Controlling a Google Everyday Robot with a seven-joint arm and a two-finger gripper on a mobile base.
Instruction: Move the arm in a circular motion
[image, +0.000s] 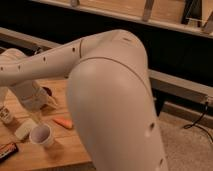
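The arm (112, 105) is glossy cream-white and fills the middle of the camera view. Its thick upper segment rises from the bottom right to a rounded elbow near the top. From there the forearm (45, 62), dotted with small dark holes, reaches left over the wooden table (65, 150). The wrist (27, 95) bends down at the left, above the table. The gripper (48, 101) hangs at its end, well above the tabletop and above the objects lying there.
On the table lie a white cup (41, 135), an orange carrot-like piece (62, 122), a pale block (25, 128), a dark snack bar (7, 149) and a small container (6, 115). A dark wall with a rail (180, 82) runs behind. A cable (197, 120) lies on the floor at right.
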